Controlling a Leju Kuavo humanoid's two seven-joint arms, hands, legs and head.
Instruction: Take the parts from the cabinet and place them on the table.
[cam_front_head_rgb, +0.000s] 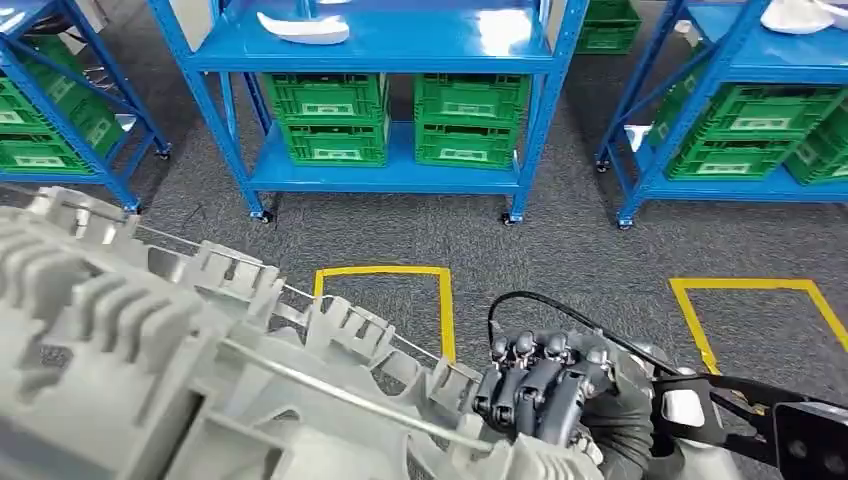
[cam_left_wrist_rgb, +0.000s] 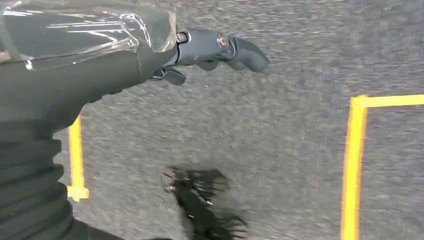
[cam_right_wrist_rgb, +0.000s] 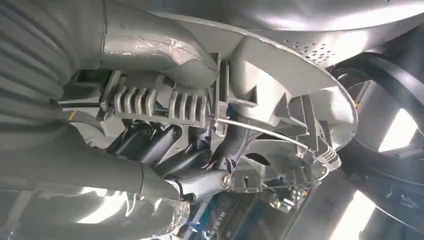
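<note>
A large grey plastic part with ribs and a thin wire rod takes up the lower left of the head view, carried above the floor. My right hand grips its near right edge, dark fingers curled over the rim. In the right wrist view those fingers wrap the ribbed underside of the part. My left hand hangs over the grey carpet with its fingers stretched out and nothing in it. More white parts lie on the blue cabinet shelf ahead.
Blue racks hold green crates on their lower shelves; another white part lies on the right rack. Yellow tape squares mark the carpet between me and the racks. Yellow tape also runs below my left hand.
</note>
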